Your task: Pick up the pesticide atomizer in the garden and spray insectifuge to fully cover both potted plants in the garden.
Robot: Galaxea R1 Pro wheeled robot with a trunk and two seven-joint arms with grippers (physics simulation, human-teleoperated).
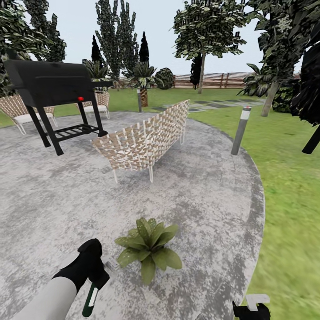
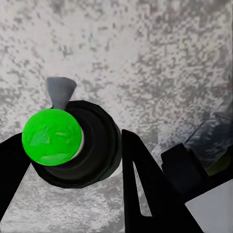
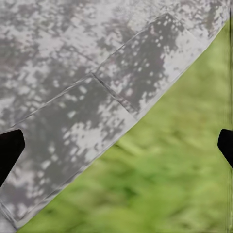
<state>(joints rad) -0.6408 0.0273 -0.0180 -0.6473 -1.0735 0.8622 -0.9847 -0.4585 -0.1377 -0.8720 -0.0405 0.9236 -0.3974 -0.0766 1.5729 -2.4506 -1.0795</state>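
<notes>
While your left gripper clamps the green-capped black atomizer | aim its grey nozzle toward the speckled green potted rosette | right gripper seemingly spread, idle

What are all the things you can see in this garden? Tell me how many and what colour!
Potted plant: one, green speckled leaves, on the patio near the left gripper.
Spray bottle: one, black with green cap, held in the left gripper.
Woven bench: one, tan, mid-patio.
Woven chairs: two, tan, behind the grill.
Grill: one, black, patio's left.
Lamp posts: two, grey, at the patio edge.
Patio: one, mottled grey.
Lawn: green, on the right.
Fence: brown, far back.
Left gripper: black, closed on the bottle.
Right gripper: black, open over the patio's edge.
</notes>
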